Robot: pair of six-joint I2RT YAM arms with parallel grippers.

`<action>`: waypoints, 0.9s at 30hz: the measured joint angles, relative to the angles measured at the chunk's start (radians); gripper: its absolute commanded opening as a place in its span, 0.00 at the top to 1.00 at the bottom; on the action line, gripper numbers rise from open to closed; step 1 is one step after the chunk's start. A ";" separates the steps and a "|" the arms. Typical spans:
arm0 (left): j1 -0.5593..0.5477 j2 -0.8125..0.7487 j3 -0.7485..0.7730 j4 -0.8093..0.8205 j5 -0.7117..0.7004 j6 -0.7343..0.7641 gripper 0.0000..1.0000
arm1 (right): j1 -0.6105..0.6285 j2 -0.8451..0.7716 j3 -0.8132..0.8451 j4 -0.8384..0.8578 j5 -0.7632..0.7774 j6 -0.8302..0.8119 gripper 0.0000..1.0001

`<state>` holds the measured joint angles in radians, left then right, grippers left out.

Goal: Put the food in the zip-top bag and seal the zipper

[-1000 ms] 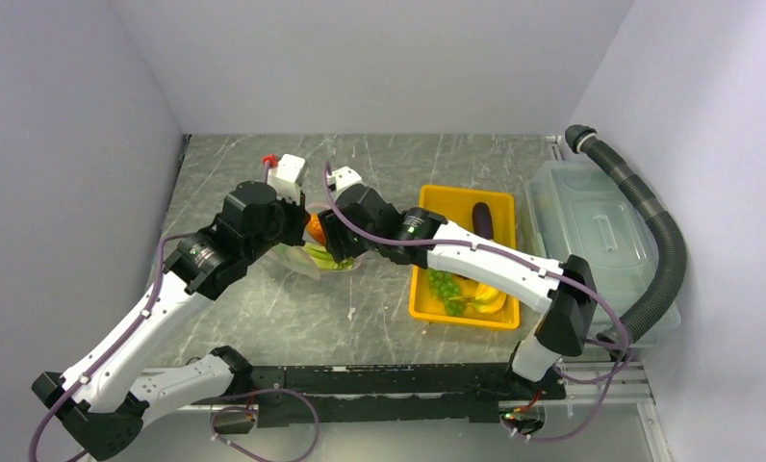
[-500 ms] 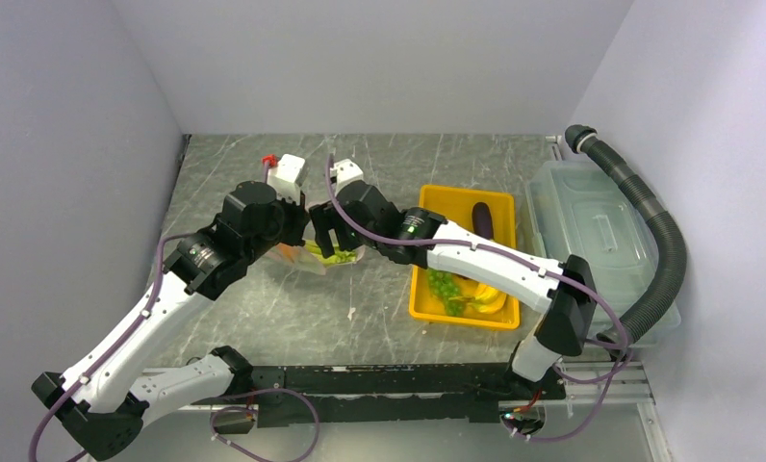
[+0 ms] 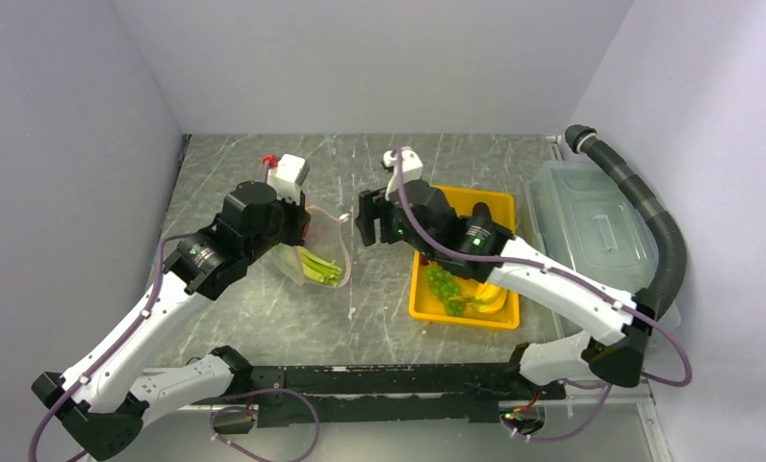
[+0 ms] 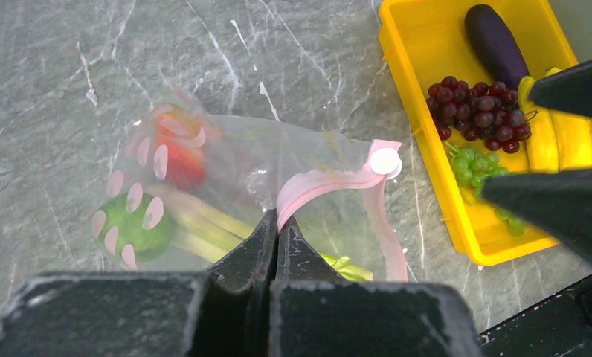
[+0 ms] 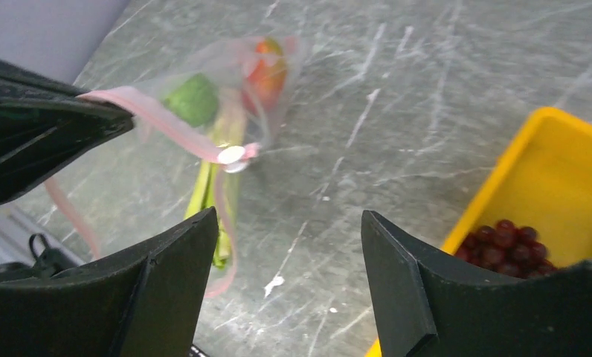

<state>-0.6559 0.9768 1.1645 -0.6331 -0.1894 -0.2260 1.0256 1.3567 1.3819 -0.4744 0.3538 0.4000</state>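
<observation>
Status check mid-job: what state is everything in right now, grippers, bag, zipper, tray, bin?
zip-top bag: unsealed, partly filled.
zipper: undone.
left gripper: shut on the zipper.
right gripper: open, empty.
yellow tray: holds purple grapes, green grapes, bananas, eggplant.
lidded bin: lid on.

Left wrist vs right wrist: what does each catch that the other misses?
Left wrist only: the eggplant, bananas and green grapes in the yellow tray.
Right wrist only: the right gripper from its own side, fingers wide apart with nothing between them, plus a strip of wall.
Both: the zip-top bag with red and green food inside, its pink zipper pinched by the shut left gripper, and the tray's purple grapes.
</observation>
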 measured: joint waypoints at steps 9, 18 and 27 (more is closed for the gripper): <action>0.000 0.000 0.000 0.000 0.000 0.000 1.00 | -0.171 -0.149 -0.091 -0.066 0.101 -0.018 0.29; 0.000 0.000 0.000 0.000 0.000 0.000 1.00 | -0.450 -0.144 -0.192 -0.094 0.109 -0.062 0.27; 0.000 0.000 0.000 0.000 0.000 0.000 1.00 | -0.649 -0.012 -0.249 -0.092 0.074 -0.072 0.23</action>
<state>-0.6559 0.9768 1.1645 -0.6331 -0.1894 -0.2260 0.3763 1.3449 1.1328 -0.5667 0.4274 0.3283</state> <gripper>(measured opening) 0.012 0.754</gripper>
